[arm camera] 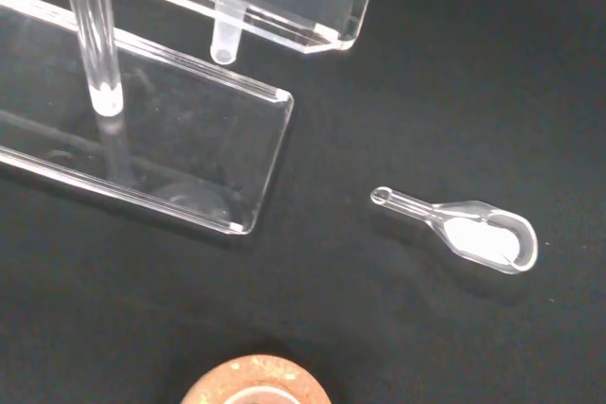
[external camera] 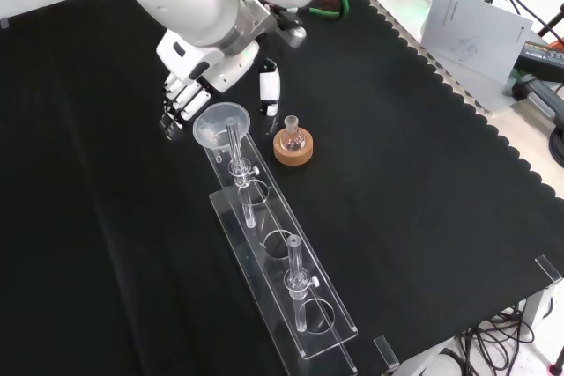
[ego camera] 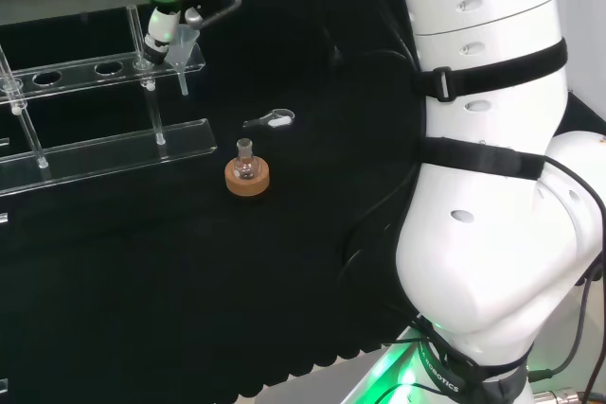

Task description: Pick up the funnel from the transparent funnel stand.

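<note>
A clear funnel (ego camera: 183,44) (external camera: 220,121) sits in the end hole of the transparent stand (ego camera: 104,150) (external camera: 304,314), its stem passing down through the upper shelf. In the wrist view the stem tip (arm camera: 224,40) pokes out below that shelf of the stand (arm camera: 189,139). The hand (ego camera: 170,2) (external camera: 187,92) hovers at the funnel's bowl. Its fingers (ego camera: 158,30) hang fairly straight beside the rim, not closed round it. I cannot tell whether they touch the rim.
A small round flask on a cork ring (ego camera: 247,175) (external camera: 292,145) (arm camera: 256,385) stands close to the stand's end. A clear scoop holding white powder (ego camera: 275,120) (arm camera: 473,232) lies on the cloth beyond it. Papers and cables (external camera: 476,24) lie off the cloth's edge.
</note>
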Robot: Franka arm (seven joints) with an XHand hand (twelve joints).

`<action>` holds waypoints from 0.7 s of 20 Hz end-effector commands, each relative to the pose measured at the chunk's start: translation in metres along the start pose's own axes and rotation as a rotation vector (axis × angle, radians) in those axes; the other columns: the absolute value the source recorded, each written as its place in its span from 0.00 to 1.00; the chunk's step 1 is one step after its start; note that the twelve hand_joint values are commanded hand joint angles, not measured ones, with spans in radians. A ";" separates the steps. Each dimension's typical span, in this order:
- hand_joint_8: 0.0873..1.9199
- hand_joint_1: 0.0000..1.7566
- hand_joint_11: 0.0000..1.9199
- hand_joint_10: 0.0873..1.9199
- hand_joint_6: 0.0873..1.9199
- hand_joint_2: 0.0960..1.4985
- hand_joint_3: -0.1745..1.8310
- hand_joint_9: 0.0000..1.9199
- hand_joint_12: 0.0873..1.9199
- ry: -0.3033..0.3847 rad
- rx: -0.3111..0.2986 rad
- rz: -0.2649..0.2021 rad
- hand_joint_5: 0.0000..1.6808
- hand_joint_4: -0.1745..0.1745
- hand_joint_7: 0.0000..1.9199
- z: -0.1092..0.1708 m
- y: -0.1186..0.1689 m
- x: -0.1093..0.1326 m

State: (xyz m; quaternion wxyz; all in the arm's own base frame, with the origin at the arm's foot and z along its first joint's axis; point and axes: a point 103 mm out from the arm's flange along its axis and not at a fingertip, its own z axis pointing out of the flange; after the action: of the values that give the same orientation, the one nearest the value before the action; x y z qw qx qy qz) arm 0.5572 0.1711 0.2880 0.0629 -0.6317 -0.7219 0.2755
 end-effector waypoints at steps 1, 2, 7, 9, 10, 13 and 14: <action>0.07 0.30 0.11 0.42 0.00 0.49 0.17 0.00 0.77 -0.041 0.020 0.024 0.03 0.41 0.00 -0.004 -0.003 0.002; 0.07 0.30 0.11 0.42 0.00 0.49 0.17 0.00 0.77 -0.045 0.022 0.023 0.03 0.41 0.00 -0.003 -0.002 0.003; 0.08 0.30 0.11 0.43 0.00 0.49 0.17 0.01 0.78 -0.041 0.027 0.023 0.03 0.40 0.00 -0.002 -0.001 0.002; 0.09 0.30 0.11 0.43 0.00 0.49 0.17 0.02 0.78 -0.038 0.033 0.024 0.03 0.40 0.00 -0.001 0.000 0.002; 0.10 0.30 0.11 0.43 0.00 0.49 0.17 0.02 0.78 -0.038 0.040 0.024 0.03 0.40 0.00 -0.001 0.001 0.003; 0.13 0.30 0.12 0.43 0.00 0.49 0.17 0.04 0.78 -0.035 0.059 0.023 0.03 0.40 0.00 0.004 0.007 0.004; 0.14 0.30 0.12 0.43 0.00 0.49 0.17 0.04 0.77 -0.033 0.063 0.023 0.04 0.40 0.00 0.006 0.009 0.004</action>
State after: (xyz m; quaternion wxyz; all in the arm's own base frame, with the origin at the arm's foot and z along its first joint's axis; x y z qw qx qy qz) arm 0.5579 0.1738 0.2890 0.0570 -0.6335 -0.7109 0.3002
